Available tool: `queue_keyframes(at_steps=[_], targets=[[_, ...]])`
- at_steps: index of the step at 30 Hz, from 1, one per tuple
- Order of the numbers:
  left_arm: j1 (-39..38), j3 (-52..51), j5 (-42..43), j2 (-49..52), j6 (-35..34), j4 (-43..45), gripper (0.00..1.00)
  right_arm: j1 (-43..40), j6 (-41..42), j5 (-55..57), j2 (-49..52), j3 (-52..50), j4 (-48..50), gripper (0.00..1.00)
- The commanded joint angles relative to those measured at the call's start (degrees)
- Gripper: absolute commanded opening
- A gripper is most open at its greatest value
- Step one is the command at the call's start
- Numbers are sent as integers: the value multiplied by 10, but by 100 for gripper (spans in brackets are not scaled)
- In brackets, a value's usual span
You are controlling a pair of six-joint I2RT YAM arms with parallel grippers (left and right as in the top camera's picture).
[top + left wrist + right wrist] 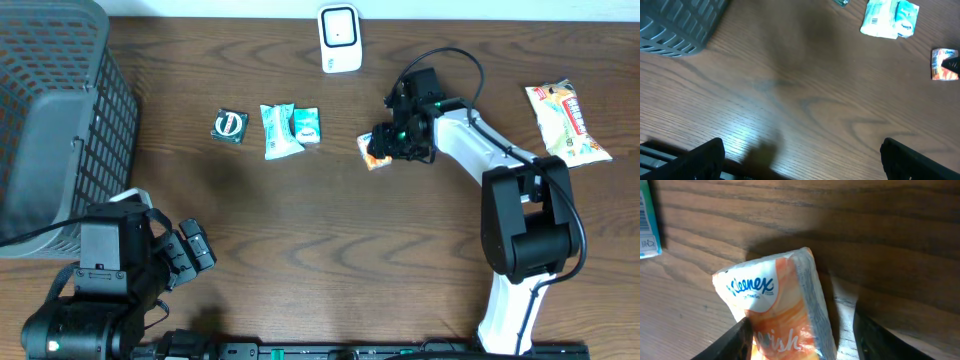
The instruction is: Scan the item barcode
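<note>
- Landmark: the white scanner (340, 38), standing at the far edge of the wooden table (330, 260).
- Task item: the orange tissue pack (780, 305) lies on the wood, nearer to me than the scanner and a little to its right. The Kleenex lettering faces up.
- My right gripper (383, 148) is down at the tissue pack, just this side of the scanner.
- In the right wrist view its jaws are spread and straddle the pack. One finger (737, 342) is at the pack's orange edge; I cannot tell whether it touches.
- A strip of bare wood separates the other finger from the pack's white side, so there is no pinch on it.
- My left gripper (800, 160) is well away from the scanner, on the near left. Its jaws are spread wide over bare wood with nothing between them.
- Two teal packets (290, 128) lie touching each other, left of the scanner and nearer to me.
- A dark square packet (229, 126) lies further left of the scanner, apart from the teal pair.
- A grey mesh basket (60, 130) is far left of the scanner.
- A snack bag (566, 122) lies well to the right of the scanner.
</note>
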Motion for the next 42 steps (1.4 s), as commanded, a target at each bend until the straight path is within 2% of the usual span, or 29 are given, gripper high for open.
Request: queue_keyframes(at_steps=[1,5,7,13,17,28,36,42], targets=[[-1,0,-3,0,-3,-2,98,0,-2,1,-9,-20,3,49],[-1,0,-3,0,-3,-2,98,0,-2,1,-9,-20,2,29],[-1,0,-3,0,-3,-2,98,0,-2,1,-9,-20,1,25],[-1,0,-3,0,-3,-2,98,0,-2,1,-9,-20,-14,1],[-1,0,-3,0,-3,-2,98,-5,-2,-29,-9,-19,-32,1],[-1,0,-3,0,-3,-2,98,-69,-59,-332,-14,-19,-37,1],[-1,0,-3,0,-3,-2,98,-87,-110,-513,-14,-19,-43,1],[-1,0,-3,0,-3,-2,98,-87,-120,-580,-14,-19,-43,1]])
